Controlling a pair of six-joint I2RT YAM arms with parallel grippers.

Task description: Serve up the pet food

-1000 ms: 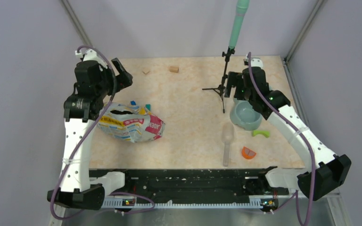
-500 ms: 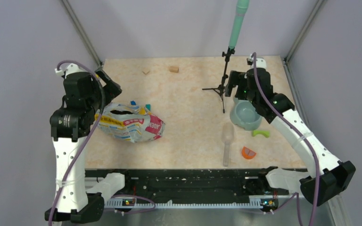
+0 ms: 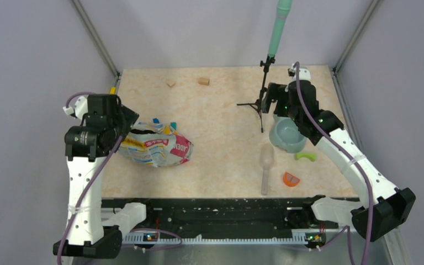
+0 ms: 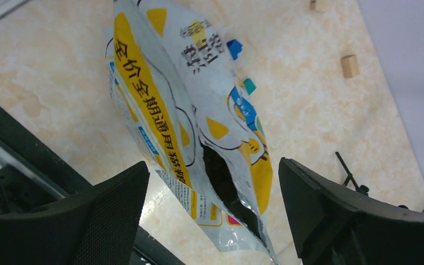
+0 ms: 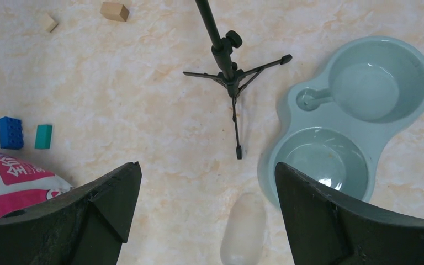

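The pet food bag point(image 3: 155, 146), crinkly yellow, white and pink, lies on its side at the table's left. In the left wrist view the bag point(image 4: 171, 99) shows a dark torn opening point(image 4: 221, 174); no kibble is visible. My left gripper point(image 3: 126, 118) is open and empty well above the bag's open end. My right gripper point(image 3: 272, 99) is open and empty, high over the table left of the grey-green double bowl point(image 3: 287, 136). The bowl point(image 5: 353, 110) is empty. A clear scoop point(image 3: 266, 164) lies in front of it and also shows in the right wrist view point(image 5: 245, 232).
A black tripod point(image 3: 262, 102) with a green pole stands beside the right gripper. Two tan wooden blocks point(image 3: 203, 81) lie at the back. Blue point(image 5: 11, 132) and teal point(image 5: 43, 136) bricks lie behind the bag. Green point(image 3: 306, 156) and orange point(image 3: 291, 179) pieces lie near the bowl.
My left arm has swung left and come down toward me, bringing its open gripper toward the bag's open end. The right arm has barely moved.
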